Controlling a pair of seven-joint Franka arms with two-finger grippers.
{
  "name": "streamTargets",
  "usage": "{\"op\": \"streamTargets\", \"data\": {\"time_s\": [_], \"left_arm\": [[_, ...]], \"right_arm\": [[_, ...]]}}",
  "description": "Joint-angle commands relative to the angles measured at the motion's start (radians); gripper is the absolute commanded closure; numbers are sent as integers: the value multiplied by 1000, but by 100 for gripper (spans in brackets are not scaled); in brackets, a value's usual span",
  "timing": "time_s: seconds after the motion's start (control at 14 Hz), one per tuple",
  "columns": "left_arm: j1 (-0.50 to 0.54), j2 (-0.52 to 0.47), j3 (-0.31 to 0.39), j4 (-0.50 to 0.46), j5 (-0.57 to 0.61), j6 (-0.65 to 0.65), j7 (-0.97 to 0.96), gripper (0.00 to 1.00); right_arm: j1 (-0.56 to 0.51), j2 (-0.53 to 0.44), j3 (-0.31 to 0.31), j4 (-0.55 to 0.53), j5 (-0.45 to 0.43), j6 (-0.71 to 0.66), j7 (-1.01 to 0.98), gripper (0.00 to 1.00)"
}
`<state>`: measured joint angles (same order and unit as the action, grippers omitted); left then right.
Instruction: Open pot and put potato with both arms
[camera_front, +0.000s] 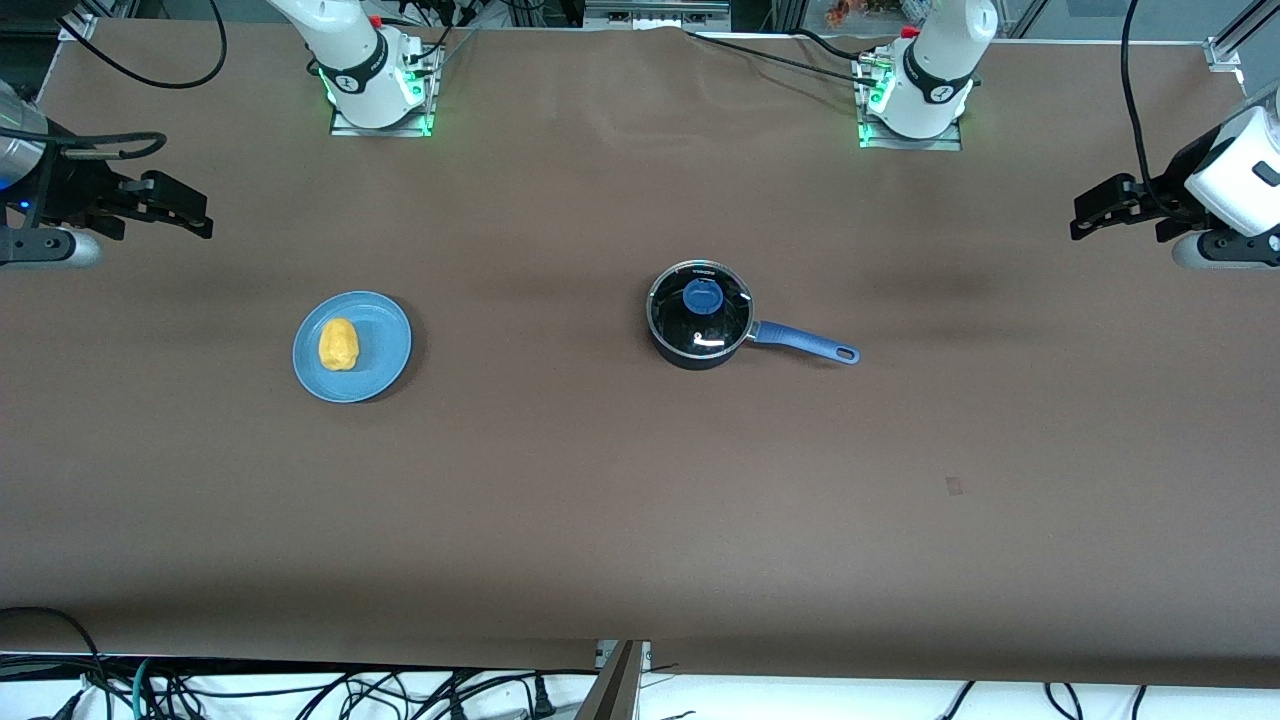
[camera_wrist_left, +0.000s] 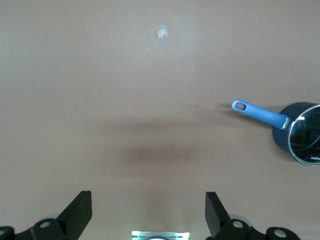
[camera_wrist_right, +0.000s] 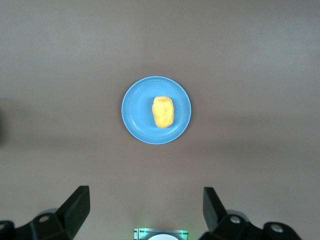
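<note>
The black pot (camera_front: 700, 320) stands near the table's middle with its glass lid and blue knob (camera_front: 703, 296) on, its blue handle (camera_front: 805, 344) pointing toward the left arm's end. The left wrist view shows the pot (camera_wrist_left: 300, 135) too. The yellow potato (camera_front: 338, 344) lies on a blue plate (camera_front: 385, 345) toward the right arm's end, and shows in the right wrist view (camera_wrist_right: 163, 111). My left gripper (camera_front: 1085, 218) is open and empty, high over the table's end. My right gripper (camera_front: 195, 215) is open and empty, high over its own end.
A small pale mark (camera_front: 954, 486) lies on the brown table, nearer the front camera than the pot's handle. Cables run along the table's edges. Both arm bases stand at the table's edge farthest from the front camera.
</note>
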<state>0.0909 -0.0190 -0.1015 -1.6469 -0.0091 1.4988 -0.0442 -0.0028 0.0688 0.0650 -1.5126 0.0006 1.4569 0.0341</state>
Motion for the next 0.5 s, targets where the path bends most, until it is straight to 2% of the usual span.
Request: {"op": "streamTargets", "data": {"time_s": [0.0, 0.29, 0.43], "left_arm": [[-13, 22, -35, 54, -25, -12, -80, 0], [-14, 25, -90, 47, -35, -14, -129, 0], [-14, 36, -119, 35, -89, -9, -187, 0]], "right_arm": [[-11, 40, 4, 14, 6, 2, -3, 0], [-11, 115, 2, 14, -5, 28, 4, 0], [-11, 155, 2, 12, -19, 55, 1, 0]]}}
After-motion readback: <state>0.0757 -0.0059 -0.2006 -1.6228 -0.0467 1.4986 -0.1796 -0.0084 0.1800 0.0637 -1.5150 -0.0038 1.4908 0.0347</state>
